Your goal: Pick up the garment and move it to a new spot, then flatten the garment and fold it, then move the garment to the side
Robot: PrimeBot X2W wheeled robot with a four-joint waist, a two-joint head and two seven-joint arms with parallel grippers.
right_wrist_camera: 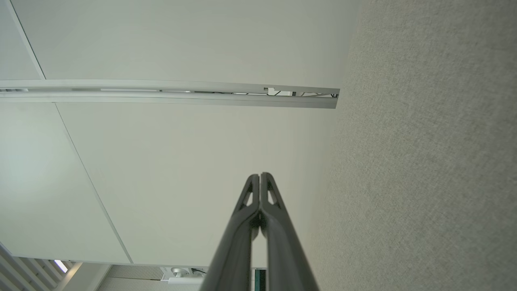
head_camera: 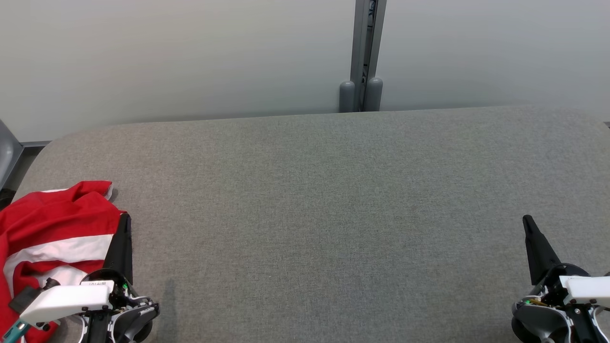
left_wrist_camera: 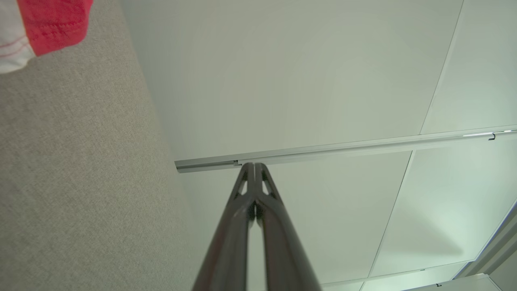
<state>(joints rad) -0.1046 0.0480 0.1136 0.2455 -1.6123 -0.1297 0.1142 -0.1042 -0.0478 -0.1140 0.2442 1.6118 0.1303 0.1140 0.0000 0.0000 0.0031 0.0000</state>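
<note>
The surface (head_camera: pixel 305 214) is covered in a grey woven cloth with a fine, even weave, and its far corners are rounded. Behind it stand smooth, pale wall panels (head_camera: pixel 190 57), split by an upright grey metal post (head_camera: pixel 364 47) with two round-topped caps at its foot.

The garment (head_camera: pixel 52 224) lies crumpled at the near left corner of the surface. It is bright red with broad white bands, soft and creased. In the left wrist view, a stitched red hem sits next to a white part (left_wrist_camera: pixel 52 24).

The left gripper (head_camera: pixel 125 221) lies just beside the garment's right edge, its dark tapered fingers pressed together on nothing (left_wrist_camera: pixel 254 167). Whether it touches the cloth I cannot tell. The right gripper (head_camera: pixel 528 221) is over the near right of the surface, well apart from the garment, with its fingers also together and empty (right_wrist_camera: pixel 259 178).
</note>
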